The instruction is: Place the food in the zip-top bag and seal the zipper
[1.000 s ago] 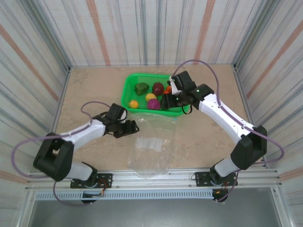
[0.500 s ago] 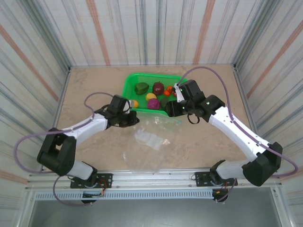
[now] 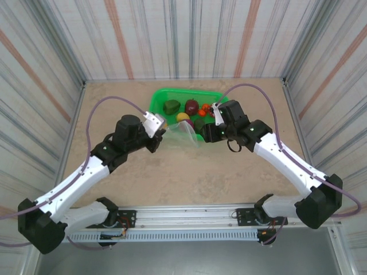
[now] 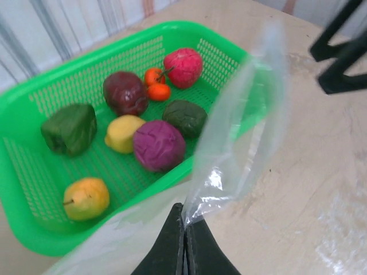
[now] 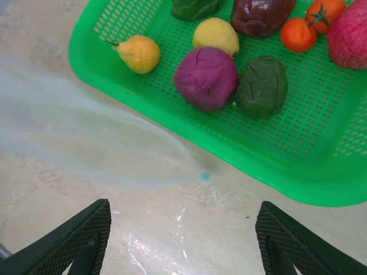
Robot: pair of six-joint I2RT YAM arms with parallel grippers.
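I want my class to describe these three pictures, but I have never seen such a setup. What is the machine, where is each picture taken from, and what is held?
These are two robot arms bolted at the near edge of a table, each ending in a two-finger gripper. The wide picture comes from a fixed camera above and behind them. The other two come from small cameras on the wrists, looking past each arm's own fingers. On the table stands a green mesh basket holding the food: small toy fruits and vegetables. The left gripper is shut on an edge of the clear zip-top bag, holding it up beside the basket. The right gripper is open and holds nothing, hovering over the table by the basket's near edge.
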